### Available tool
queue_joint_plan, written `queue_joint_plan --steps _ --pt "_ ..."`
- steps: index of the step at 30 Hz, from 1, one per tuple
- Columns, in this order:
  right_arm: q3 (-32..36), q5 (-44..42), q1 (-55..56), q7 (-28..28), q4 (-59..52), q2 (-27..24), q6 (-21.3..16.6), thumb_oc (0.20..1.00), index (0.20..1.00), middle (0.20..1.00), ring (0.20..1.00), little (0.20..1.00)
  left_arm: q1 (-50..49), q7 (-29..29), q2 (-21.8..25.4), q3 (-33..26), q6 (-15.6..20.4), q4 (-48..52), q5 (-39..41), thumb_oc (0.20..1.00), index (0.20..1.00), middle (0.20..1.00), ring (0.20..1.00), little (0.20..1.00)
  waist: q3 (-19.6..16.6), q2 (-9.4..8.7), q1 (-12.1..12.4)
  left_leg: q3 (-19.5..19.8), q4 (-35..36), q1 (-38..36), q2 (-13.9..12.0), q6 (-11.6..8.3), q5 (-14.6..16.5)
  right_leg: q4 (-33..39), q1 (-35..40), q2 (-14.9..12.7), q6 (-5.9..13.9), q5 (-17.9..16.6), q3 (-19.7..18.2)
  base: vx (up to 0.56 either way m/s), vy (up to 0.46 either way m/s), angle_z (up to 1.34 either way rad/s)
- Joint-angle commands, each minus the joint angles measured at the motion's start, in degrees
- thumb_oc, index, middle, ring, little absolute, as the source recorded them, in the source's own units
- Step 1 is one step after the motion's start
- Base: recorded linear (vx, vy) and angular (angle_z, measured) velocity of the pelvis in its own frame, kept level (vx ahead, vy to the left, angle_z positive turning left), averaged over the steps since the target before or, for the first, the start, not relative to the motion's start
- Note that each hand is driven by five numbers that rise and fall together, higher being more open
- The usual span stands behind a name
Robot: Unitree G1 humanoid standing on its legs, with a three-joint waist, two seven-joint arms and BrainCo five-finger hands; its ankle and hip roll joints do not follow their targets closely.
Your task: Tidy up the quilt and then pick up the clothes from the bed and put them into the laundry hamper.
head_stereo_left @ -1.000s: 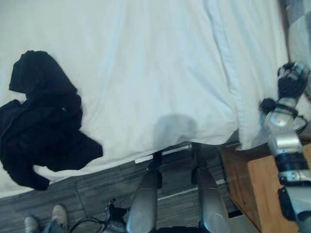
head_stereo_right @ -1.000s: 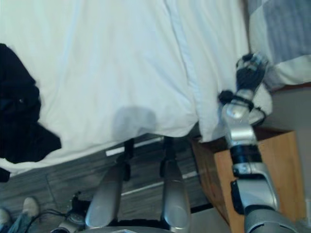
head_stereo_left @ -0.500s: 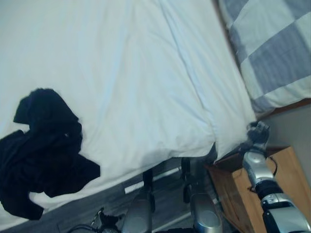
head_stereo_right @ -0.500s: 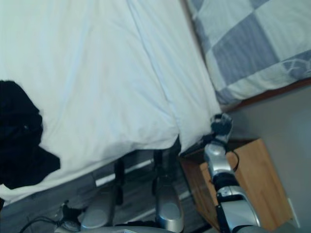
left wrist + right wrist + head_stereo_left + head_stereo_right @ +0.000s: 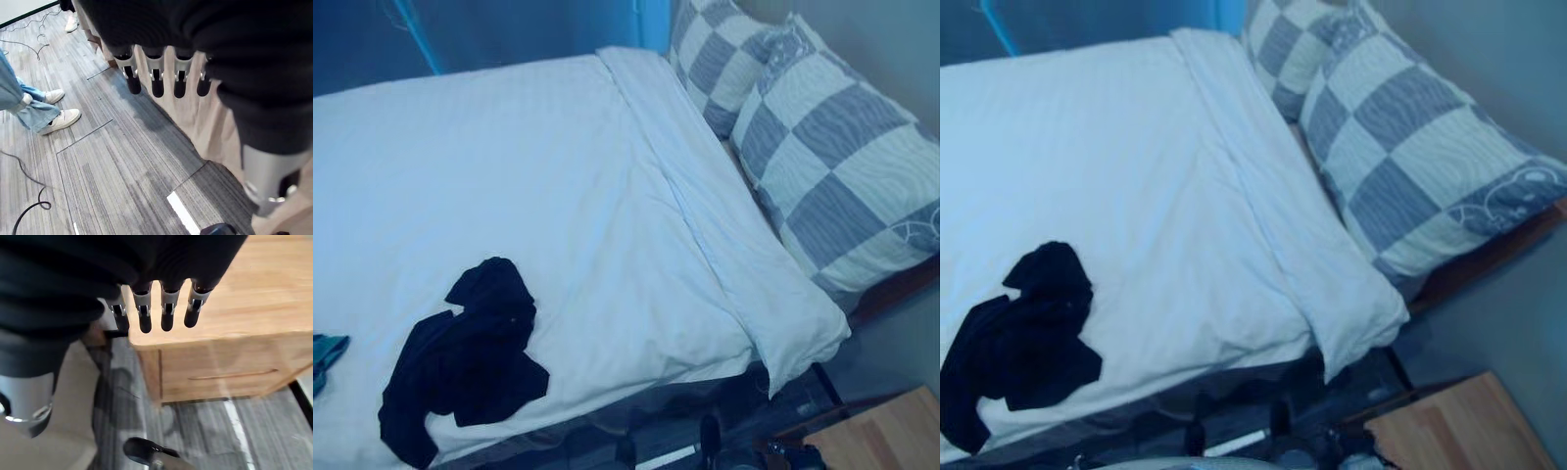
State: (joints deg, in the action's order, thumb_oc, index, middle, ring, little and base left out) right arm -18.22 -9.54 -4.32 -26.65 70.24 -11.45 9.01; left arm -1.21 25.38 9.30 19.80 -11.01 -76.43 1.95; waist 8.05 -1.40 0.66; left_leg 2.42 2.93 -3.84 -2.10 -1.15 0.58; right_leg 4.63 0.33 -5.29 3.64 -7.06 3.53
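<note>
Since half a second back my head camera has tipped up: the right arm that stood by the quilt's corner shows only at the bottom edge of the eye views, and I now take in the whole bed instead of its near edge. That shift is the camera's; the bedding itself looks unmoved.

The quilt point(image 5: 558, 196) lies spread flat and fairly smooth, its folded edge running toward the pillows point(image 5: 822, 166) and its near corner hanging just over the bed's side. I judge the tidying step about done. The black clothes point(image 5: 460, 357) sit in a crumpled heap on the quilt near the near edge, toward my left, held by nothing. A scrap of teal cloth point(image 5: 325, 354) shows at the far left edge.

My left hand point(image 5: 161, 73) hangs over the carpeted floor point(image 5: 98, 161) with fingers straight and released, a person's shoes point(image 5: 58, 120) nearby. My right hand point(image 5: 156, 308) hangs above the wooden nightstand point(image 5: 234, 308), fingers likewise slack and empty.

Next, I reckon, I must step left, reach the left hand to the black heap and close on it. I can't spot the hamper yet.
</note>
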Motion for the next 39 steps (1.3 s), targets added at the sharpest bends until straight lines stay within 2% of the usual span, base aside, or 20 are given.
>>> queue_joint_plan --steps 1,4,6,7,9,10,14,18,19,20,22,23,26,27,29,32,33,35,37,39 --pt "-0.4 0.6 -3.2 -0.1 -0.8 -0.7 -1.8 1.0 1.0 1.0 1.0 1.0 -0.6 1.0 -0.3 -0.1 0.8 -4.0 2.7 1.0 1.0 1.0 1.0 1.0 2.5 -1.86 1.7 2.2 -6.7 5.0 -1.9 0.14 0.7 -8.9 -0.8 -1.0 0.08 7.0 1.2 0.02 -0.108 0.14" --pt "-1.6 1.8 -3.3 0.6 -0.5 -0.3 -2.0 1.0 1.0 1.0 1.0 1.0 -0.8 3.2 -0.9 -1.4 1.1 -4.6 5.0 1.0 1.0 1.0 1.0 1.0 3.2 -2.49 1.6 0.8 -11.4 5.6 -2.6 0.09 2.4 -10.2 -0.6 -1.3 -0.59 7.8 1.5 0.03 -0.107 0.19" --pt "-2.5 2.9 -3.4 0.9 -0.6 -0.1 -1.5 1.0 1.0 1.0 1.0 1.0 -1.2 5.1 -0.9 -4.0 2.0 -4.9 2.9 1.0 1.0 1.0 1.0 1.0 4.8 -3.33 1.5 -1.2 -18.9 8.2 -2.7 0.09 4.1 -12.2 -0.7 -1.7 -1.49 8.4 2.1 -0.04 -0.037 0.29" --pt "-2.8 0.9 -3.4 0.0 -1.3 -0.9 -1.2 1.0 1.0 1.0 1.0 1.0 -1.3 4.6 -0.7 -4.0 2.9 -5.0 1.8 1.0 1.0 1.0 1.0 1.0 6.1 -3.27 1.2 -2.3 -21.7 11.0 -4.4 -0.97 0.6 -12.4 -0.7 -1.4 -1.94 8.2 2.4 -0.11 0.031 0.23" --pt "-2.6 -0.6 -3.3 -0.4 -1.6 -1.3 -1.3 1.0 1.0 1.0 1.0 1.0 -1.4 4.5 -0.7 -3.9 3.1 -5.0 1.7 1.0 1.0 1.0 1.0 1.0 6.6 -3.05 0.9 -2.6 -22.3 12.2 -5.8 -1.69 -1.4 -12.2 -0.6 -1.1 -2.15 8.1 2.6 -0.11 0.112 0.23" --pt "-1.2 -1.7 -2.9 -0.4 -1.5 -2.0 -2.3 1.0 1.0 1.0 1.0 1.0 -2.0 5.2 -0.7 -3.6 3.3 -5.3 0.5 1.0 1.0 1.0 1.0 1.0 7.0 -2.76 0.1 -1.9 -19.8 12.2 -9.0 -2.99 -5.3 -11.5 -0.4 -0.9 -1.89 7.7 2.1 -0.1 0.264 0.24" --pt "-0.2 0.3 -2.6 0.0 -0.5 -3.0 -3.2 1.0 1.0 1.0 1.0 1.0 -2.8 5.4 -0.3 -3.6 1.3 -5.7 -0.3 1.0 1.0 1.0 1.0 1.0 6.5 -2.86 -0.2 2.3 -11.3 8.1 -12.8 -3.92 -7.9 -10.0 -1.5 -1.7 -0.2 6.5 -1.6 -0.08 0.324 0.17" --pt "0.7 0.0 -3.1 -0.3 1.1 -3.7 -4.6 1.0 1.0 1.0 1.0 1.0 -3.1 6.2 -0.3 -2.6 2.4 -5.7 -4.4 1.0 1.0 1.0 1.0 1.0 6.6 -3.03 0.1 7.3 -8.4 6.3 -12.1 -4.0 -5.4 -8.4 -2.8 -2.7 2.09 4.4 -7.0 -0.15 0.438 -0.58" --pt "1.6 -0.4 -3.3 -0.6 1.5 -3.7 -5.2 1.0 1.0 1.0 1.0 1.0 -2.9 6.7 -0.5 -1.9 3.1 -5.4 -5.1 1.0 1.0 1.0 1.0 1.0 6.7 -3.13 0.1 7.2 -7.8 5.8 -11.5 -3.76 -2.3 -7.6 -3.4 -4.5 3.52 3.1 -8.0 -0.15 0.374 -0.63" --pt "1.6 -0.5 -3.3 -0.6 1.5 -3.7 -5.2 1.0 1.0 1.0 1.0 1.0 -2.9 6.7 -0.6 -1.8 3.1 -5.4 -5.1 1.0 1.0 1.0 1.0 1.0 6.7 -3.12 0.2 7.0 -7.9 5.8 -11.5 -3.73 -2.1 -7.5 -3.4 -4.6 3.62 3.0 -8.1 -0.2 0.516 -0.46" --pt "3.7 -2.5 -3.3 -1.7 1.5 -3.3 -5.8 1.0 1.0 1.0 1.0 1.0 -2.7 5.9 -0.6 -0.7 5.0 -5.0 -4.8 1.0 1.0 1.0 1.0 1.0 7.3 -2.92 -0.9 2.3 -11.7 6.5 -10.9 -3.42 1.6 -7.0 -4.1 -8.6 5.55 0.8 -7.9 -0.19 0.554 -0.31" --pt "3.9 -3.1 -3.3 -1.9 1.4 -3.3 -6.0 1.0 1.0 1.0 1.0 1.0 -2.8 5.6 -0.6 -0.6 5.5 -4.9 -4.4 1.0 1.0 1.0 1.0 1.0 7.4 -2.92 -0.9 2.3 -12.3 6.8 -10.7 -3.4 2.0 -6.9 -4.0 -9.0 5.73 0.5 -7.9 -0.21 0.601 -0.06" --pt "6.3 -4.6 -2.0 -1.6 -0.3 -2.2 -7.8 1.0 1.0 1.0 1.0 1.0 -3.1 5.1 0.1 -1.1 9.2 -4.6 -3.6 1.0 1.0 1.0 1.0 1.0 8.9 -2.91 -0.1 2.3 -15.7 8.5 -6.8 -1.71 5.2 -6.7 -3.3 -13.3 5.67 -3.1 -7.6 -0.13 0.401 0.37" --pt "6.2 -4.5 -1.1 -1.8 -1.6 -1.8 -6.9 1.0 1.0 1.0 1.0 1.0 -3.6 5.1 0.5 -1.3 8.4 -3.9 -1.7 1.0 1.0 1.0 1.0 1.0 9.1 -2.35 -0.1 2.5 -15.5 8.5 -5.2 -1.11 5.5 -8.3 -3.8 -14.9 5.53 -4.1 -7.7 -0.1 0.491 0.15" --pt "5.7 -2.6 -0.2 -1.6 -2.3 -1.5 -6.3 1.0 1.0 1.0 1.0 1.0 -4.1 4.6 1.4 -1.6 7.0 -2.5 1.1 1.0 1.0 1.0 1.0 1.0 9.0 -1.64 -0.5 2.6 -14.7 7.8 -3.9 -0.41 5.6 -11.6 -5.6 -15.4 5.44 -5.0 -8.0 -0.05 0.433 0.03" --pt "4.3 -1.2 0.9 -1.1 -2.7 -1.9 -4.9 1.0 1.0 1.0 1.0 1.0 -4.1 1.0 3.9 -2.4 4.5 0.2 4.8 1.0 1.0 1.0 1.0 1.0 8.0 0.18 -2.1 2.2 -11.0 5.8 -2.2 0.98 4.0 -19.0 -9.5 -10.4 4.85 -1.7 -8.0 -0.03 0.451 0.06" --pt "3.9 0.0 1.0 1.0 -2.1 -2.4 -3.7 1.0 1.0 1.0 1.0 1.0 -2.8 -1.1 5.2 -3.7 2.8 1.2 6.0 1.0 1.0 1.0 1.0 1.0 7.0 0.65 -3.3 2.0 -7.7 4.7 -1.0 1.42 2.9 -20.9 -11.8 -5.6 4.64 0.5 -7.2 -0.03 0.336 -0.27" --pt "3.2 1.7 0.8 2.3 -1.4 -2.5 -2.4 1.0 1.0 1.0 1.0 1.0 -1.4 -1.6 5.6 -4.1 1.1 1.7 7.4 1.0 1.0 1.0 1.0 1.0 6.3 0.66 -3.9 1.7 -5.7 4.4 -0.4 1.63 2.1 -20.4 -12.3 -2.3 4.2 2.9 -6.3 -0.03 0.192 -0.28" --pt "2.0 2.9 0.4 4.1 0.3 -3.0 -1.3 1.0 1.0 1.0 1.0 1.0 1.1 -0.7 5.3 -4.7 -0.6 1.7 9.3 1.0 1.0 1.0 1.0 1.0 5.1 0.2 -3.7 2.0 -3.5 4.5 0.8 1.9 0.9 -17.3 -10.4 1.9 1.87 6.6 -4.1 -0.03 0.043 0.21" --pt "1.5 2.2 0.0 4.3 1.0 -3.3 -2.2 1.0 1.0 1.0 1.0 1.0 2.0 0.1 4.9 -4.6 -1.0 2.0 9.0 1.0 1.0 1.0 1.0 1.0 4.7 -0.17 -3.5 2.5 -2.7 4.6 1.6 2.03 0.5 -14.5 -9.0 3.2 1.04 6.8 -4.6 0.0 -0.039 0.01"
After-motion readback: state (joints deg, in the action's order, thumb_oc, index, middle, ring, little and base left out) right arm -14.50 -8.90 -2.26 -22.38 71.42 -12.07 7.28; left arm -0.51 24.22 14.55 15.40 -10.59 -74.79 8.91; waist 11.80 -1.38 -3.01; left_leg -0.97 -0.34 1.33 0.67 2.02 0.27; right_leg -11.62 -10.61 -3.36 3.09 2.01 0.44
